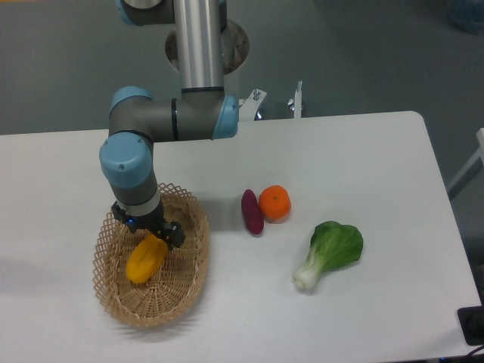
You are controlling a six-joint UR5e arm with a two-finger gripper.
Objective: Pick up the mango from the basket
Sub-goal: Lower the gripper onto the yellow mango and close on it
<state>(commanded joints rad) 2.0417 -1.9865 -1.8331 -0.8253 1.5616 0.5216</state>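
Down in the basket (151, 302), the mango (147, 258) lies tilted along the woven floor, its lower end toward the near-left rim and its upper end tucked under the gripper (148, 231). That gripper hangs straight down from the arm's blue-capped wrist, low inside the far part of the basket and right at the mango's upper end; the jaws are open, not closed on the fruit. The basket sits on the left of the white surface (363, 151). Well to its right lie a dark purple vegetable (252, 211) and a round orange fruit (274, 203), just beside each other and seemingly touching. Farther right and nearer the front edge rests a leafy green bok choy (329, 253), its pale stalk pointing down-left.
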